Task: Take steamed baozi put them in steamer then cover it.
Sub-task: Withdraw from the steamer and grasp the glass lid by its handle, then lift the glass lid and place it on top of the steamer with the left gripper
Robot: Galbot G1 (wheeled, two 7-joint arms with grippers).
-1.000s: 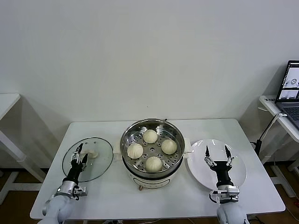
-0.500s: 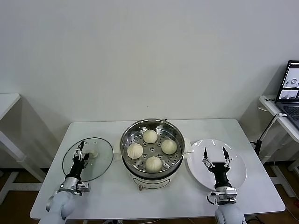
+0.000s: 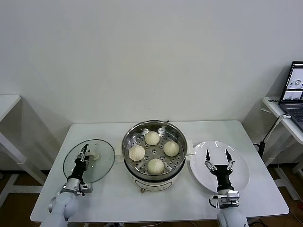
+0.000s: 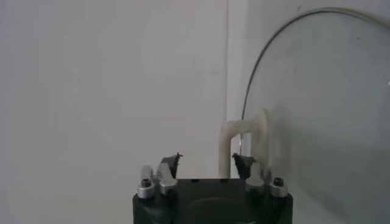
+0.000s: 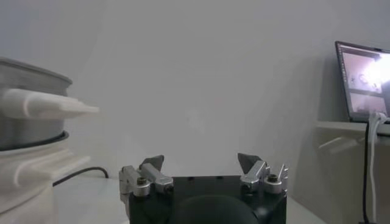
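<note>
Four off-white baozi [image 3: 152,138] [image 3: 137,152] [image 3: 171,148] [image 3: 155,166] lie on the perforated tray inside the steel steamer [image 3: 154,125] at the table's middle. The glass cover [image 3: 102,163] lies flat on the table to its left, cream handle [image 3: 95,155] up. My left gripper [image 3: 84,152] is open at that handle. In the left wrist view the handle [image 4: 244,141] stands just past my left gripper [image 4: 207,161], one post in line with the gap. My right gripper [image 3: 218,158] is open and empty over the white plate [image 3: 241,170]; it also shows in the right wrist view [image 5: 201,161].
The steamer's cream base and side handle [image 5: 42,105] stand beside the right gripper. A laptop [image 3: 296,90] sits on a side table at the far right, and another side table [image 3: 7,104] at the far left. A cable [image 5: 79,173] runs from the steamer base.
My left gripper has moved toward the cover's handle and turned, so its fingers now line up with it. My right gripper has shifted slightly, still open over the plate.
</note>
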